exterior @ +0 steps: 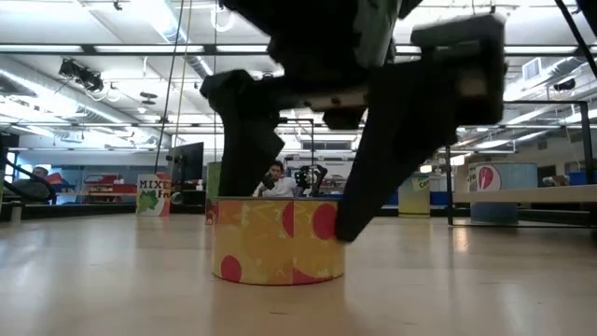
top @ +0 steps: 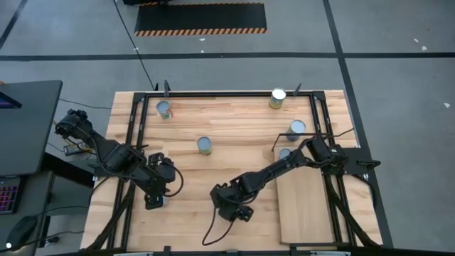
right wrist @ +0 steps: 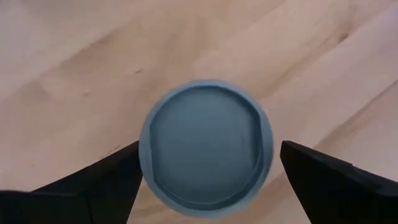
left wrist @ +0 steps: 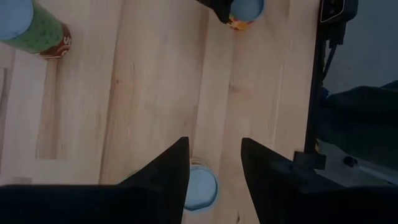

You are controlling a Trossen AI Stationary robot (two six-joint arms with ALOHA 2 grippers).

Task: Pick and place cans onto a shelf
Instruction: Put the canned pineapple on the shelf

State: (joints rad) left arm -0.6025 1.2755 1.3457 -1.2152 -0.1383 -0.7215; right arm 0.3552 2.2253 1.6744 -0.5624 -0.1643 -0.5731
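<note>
1. Straddling a short yellow-and-red can (exterior: pixel 278 241), the right gripper (top: pixel 237 208) is seen at lower centre of the high view; its fingers (right wrist: pixel 93 186) are spread wide beside the can's grey lid, touching neither side.
2. The left gripper (top: pixel 157 198) is seen at lower left of the high view, fingers parted over another can (left wrist: pixel 200 188), nothing clamped.
3. The shelf (top: pixel 306 203) lies at lower right of the high view, with a can on it.
4. Further cans are noted at upper left (top: pixel 164 109), centre (top: pixel 205 145) and upper right (top: pixel 278 98), (top: pixel 296 129), (top: pixel 285 153).
</note>
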